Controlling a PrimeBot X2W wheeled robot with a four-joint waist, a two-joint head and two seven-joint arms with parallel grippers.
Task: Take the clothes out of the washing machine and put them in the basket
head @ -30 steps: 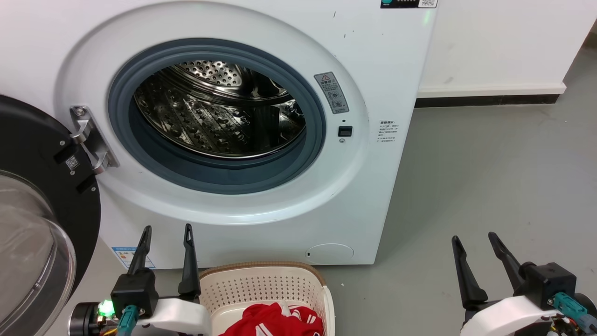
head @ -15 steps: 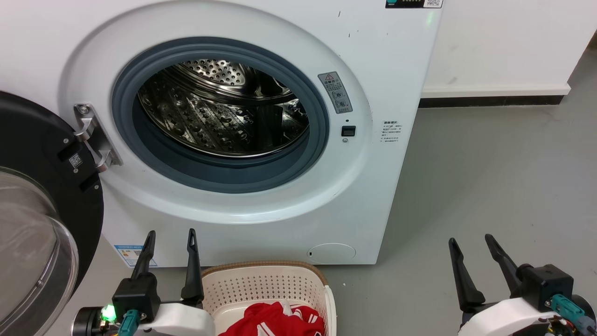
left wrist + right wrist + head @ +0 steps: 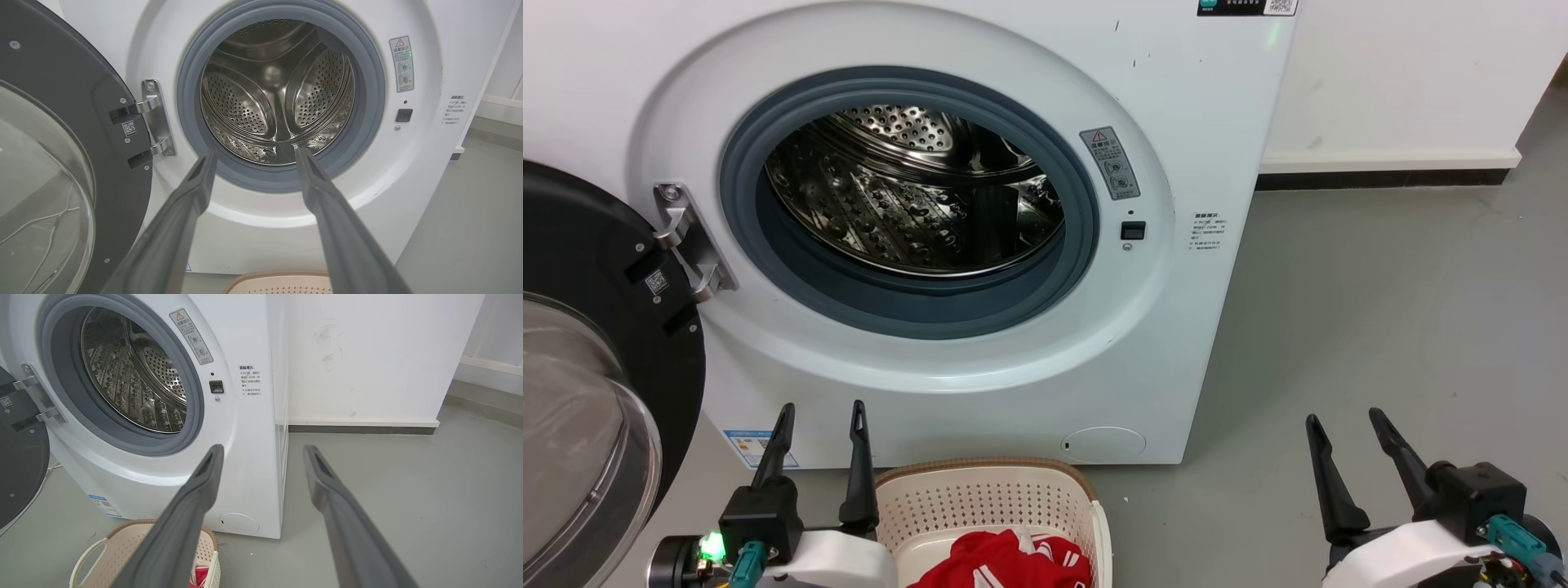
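The white washing machine (image 3: 1192,106) stands in front of me with its door swung open to the left. Its steel drum (image 3: 915,196) shows only bare perforated metal, also in the left wrist view (image 3: 278,94). Red clothes (image 3: 1005,562) with white trim lie in the cream basket (image 3: 980,498) on the floor below the porthole. My left gripper (image 3: 821,412) is open, just left of the basket, fingers pointing at the machine. My right gripper (image 3: 1342,420) is open over the floor to the right. The right wrist view shows the basket (image 3: 114,555) with a bit of red cloth (image 3: 199,575).
The black-framed glass door (image 3: 580,384) hangs open at the far left on its metal hinge (image 3: 686,245). A white wall (image 3: 1405,73) with a dark skirting runs behind the machine at the right. Grey floor (image 3: 1380,310) stretches right of the machine.
The whole head view has shifted slightly, so the camera moved. Both grippers stay open and hold about the same places. The clothes in the basket have not moved.
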